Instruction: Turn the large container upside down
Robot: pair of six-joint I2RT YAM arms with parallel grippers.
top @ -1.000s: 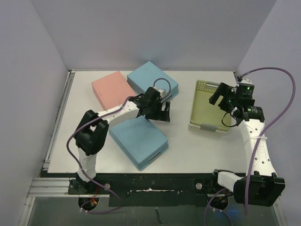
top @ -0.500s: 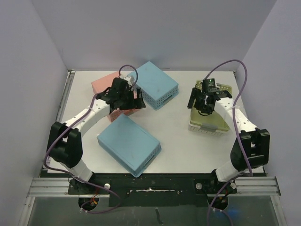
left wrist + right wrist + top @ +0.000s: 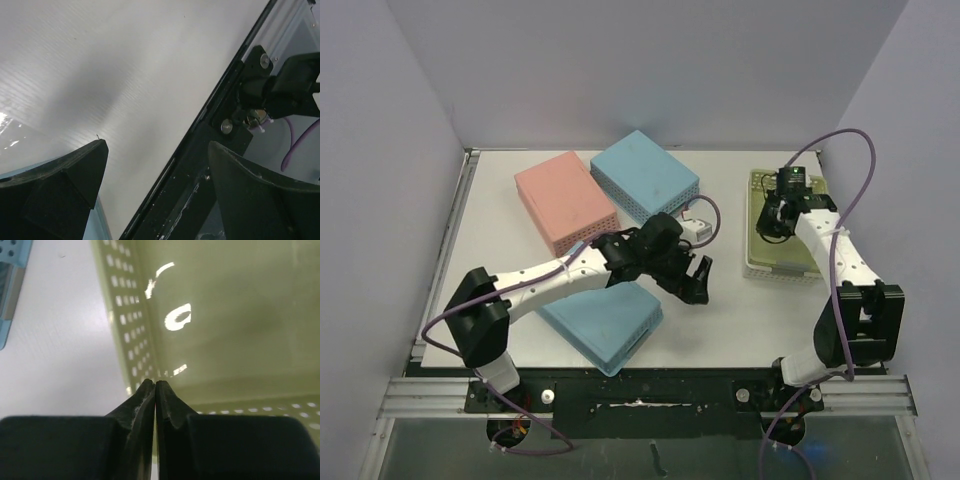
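Note:
The large container (image 3: 790, 245) is a pale green perforated basket standing open side up at the right of the table. My right gripper (image 3: 772, 218) is at its left wall. In the right wrist view the wall (image 3: 122, 315) runs straight into the shut fingertips of the right gripper (image 3: 155, 382), with bare table on one side and the basket's green inside (image 3: 230, 305) on the other. My left gripper (image 3: 695, 280) hangs open beside the near blue container, and in the left wrist view nothing lies between the fingers of that gripper (image 3: 157, 145).
A big blue container (image 3: 605, 320) lies bottom up at the front. A pink one (image 3: 565, 200) and a second blue one (image 3: 645, 178) lie bottom up at the back. The table's black front rail (image 3: 220, 130) is close to the left gripper.
My right gripper has closed at the green basket's left wall, and the basket has shifted right. The left arm swung from the pink container to the near blue one's right side.

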